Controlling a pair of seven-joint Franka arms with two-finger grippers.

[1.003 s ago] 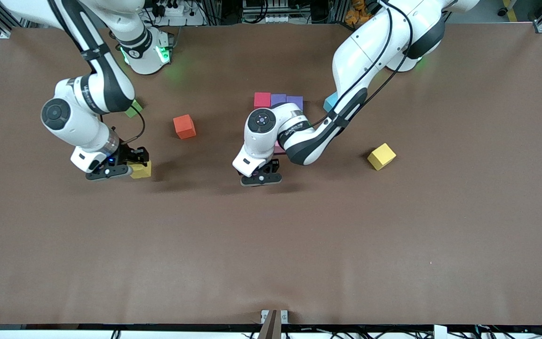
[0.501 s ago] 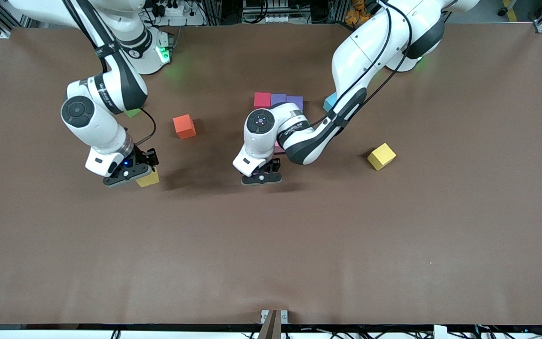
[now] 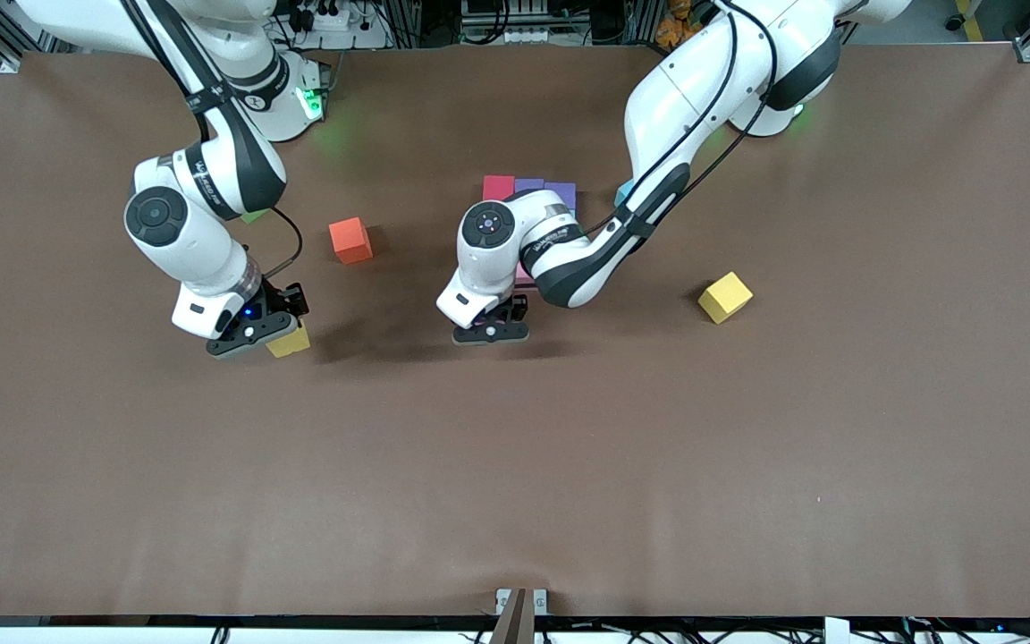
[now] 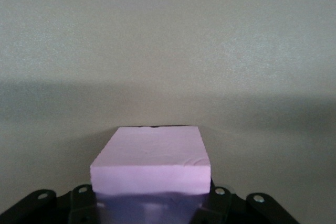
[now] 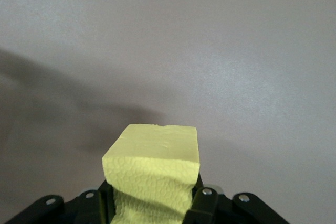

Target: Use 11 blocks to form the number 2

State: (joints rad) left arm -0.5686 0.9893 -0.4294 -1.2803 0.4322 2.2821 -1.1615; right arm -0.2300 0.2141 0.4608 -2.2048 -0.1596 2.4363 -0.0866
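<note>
Over the tabletop (image 3: 747, 447) near the block cluster (image 3: 529, 190), left tool (image 3: 490, 331) grips a pink block (image 4: 152, 158), right tool (image 3: 251, 338) grips a yellow block (image 3: 290, 341); seat each flush and square.

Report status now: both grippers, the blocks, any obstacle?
Right gripper shut on yellow block, over bare table. Left gripper around pink block. Red and purple blocks in a row. No obstacle visible.

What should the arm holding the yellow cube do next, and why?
Probably carry it toward the partly built figure near the table's middle. The right gripper is shut on a yellow cube, well apart from the red cube and purple cubes laid there. The left gripper has a pink cube at that figure.
</note>
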